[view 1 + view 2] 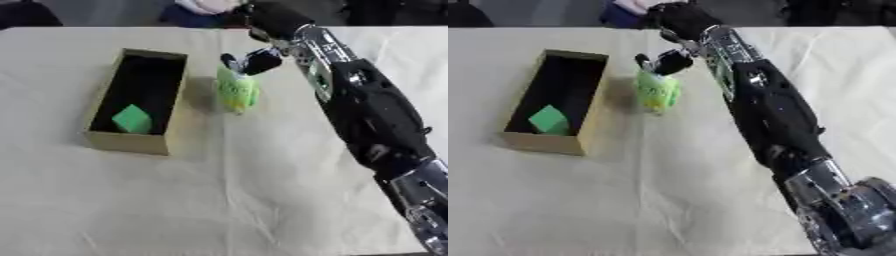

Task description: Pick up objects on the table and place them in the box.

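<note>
A light green packet (236, 91) stands upright just right of the box, its top just below my open right hand (252, 62), which reaches in from the right on a long black arm. The open cardboard box (128, 141) lies left of centre on the cloth, with a green cube (132, 119) inside near its front end. Whether the packet's bottom touches the table I cannot tell. My left hand shows in neither view.
A beige cloth (219, 200) covers the table. My right arm (367, 115) crosses the right side of the view from the lower right corner. Dark shapes and a person's clothing (197, 10) sit beyond the far edge.
</note>
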Controlling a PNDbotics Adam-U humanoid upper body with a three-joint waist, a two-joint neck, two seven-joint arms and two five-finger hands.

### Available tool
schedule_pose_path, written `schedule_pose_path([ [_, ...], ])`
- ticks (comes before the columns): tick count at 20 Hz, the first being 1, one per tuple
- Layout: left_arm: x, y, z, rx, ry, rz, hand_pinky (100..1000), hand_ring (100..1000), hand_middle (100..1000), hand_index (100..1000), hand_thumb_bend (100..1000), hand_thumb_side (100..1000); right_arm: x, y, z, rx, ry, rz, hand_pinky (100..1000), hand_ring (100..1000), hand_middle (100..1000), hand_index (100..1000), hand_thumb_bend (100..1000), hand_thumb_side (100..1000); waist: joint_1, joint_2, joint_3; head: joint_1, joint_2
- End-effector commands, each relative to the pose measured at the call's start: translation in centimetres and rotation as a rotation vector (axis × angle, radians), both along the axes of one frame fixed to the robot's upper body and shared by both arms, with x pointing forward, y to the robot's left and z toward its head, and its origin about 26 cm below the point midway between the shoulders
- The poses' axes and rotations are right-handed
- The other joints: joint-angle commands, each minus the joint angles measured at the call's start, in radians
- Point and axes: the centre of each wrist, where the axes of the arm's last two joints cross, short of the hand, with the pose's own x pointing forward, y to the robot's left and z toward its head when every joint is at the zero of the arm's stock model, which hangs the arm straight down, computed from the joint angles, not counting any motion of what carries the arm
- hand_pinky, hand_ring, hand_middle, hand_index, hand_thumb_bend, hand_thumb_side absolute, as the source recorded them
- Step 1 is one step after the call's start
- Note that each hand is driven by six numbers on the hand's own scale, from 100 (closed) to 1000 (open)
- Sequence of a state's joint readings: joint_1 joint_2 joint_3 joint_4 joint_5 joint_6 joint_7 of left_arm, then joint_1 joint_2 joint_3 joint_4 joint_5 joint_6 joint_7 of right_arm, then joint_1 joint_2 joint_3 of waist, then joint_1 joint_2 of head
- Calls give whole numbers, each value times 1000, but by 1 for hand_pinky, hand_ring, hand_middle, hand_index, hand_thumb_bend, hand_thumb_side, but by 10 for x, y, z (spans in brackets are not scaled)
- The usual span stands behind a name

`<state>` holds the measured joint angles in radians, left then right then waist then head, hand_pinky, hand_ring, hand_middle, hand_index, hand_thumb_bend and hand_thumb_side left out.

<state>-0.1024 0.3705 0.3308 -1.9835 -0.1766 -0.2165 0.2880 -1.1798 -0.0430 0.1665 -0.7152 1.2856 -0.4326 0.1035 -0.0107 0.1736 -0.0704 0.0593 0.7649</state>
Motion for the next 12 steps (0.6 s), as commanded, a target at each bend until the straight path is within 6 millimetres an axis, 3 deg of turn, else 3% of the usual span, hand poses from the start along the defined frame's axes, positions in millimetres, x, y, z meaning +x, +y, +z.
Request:
schedule_pose_path([
  [1,-2,2,10,34,-27,5,738,632,719,849,100,784,4,-10,6,-14,14,-22,820,848,743,855,201,724,6,-11,-1,-3,5],
  [6,-2,2,10,32,-25,4,738,632,719,849,100,781,4,-9,-9,-27,78,-25,822,848,741,867,259,774,7,-10,2,-4,5],
  [12,-2,1,9,30,-21,0,738,631,719,848,100,782,2,-5,-28,-42,124,-57,818,845,738,863,248,765,8,-8,7,-6,5],
])
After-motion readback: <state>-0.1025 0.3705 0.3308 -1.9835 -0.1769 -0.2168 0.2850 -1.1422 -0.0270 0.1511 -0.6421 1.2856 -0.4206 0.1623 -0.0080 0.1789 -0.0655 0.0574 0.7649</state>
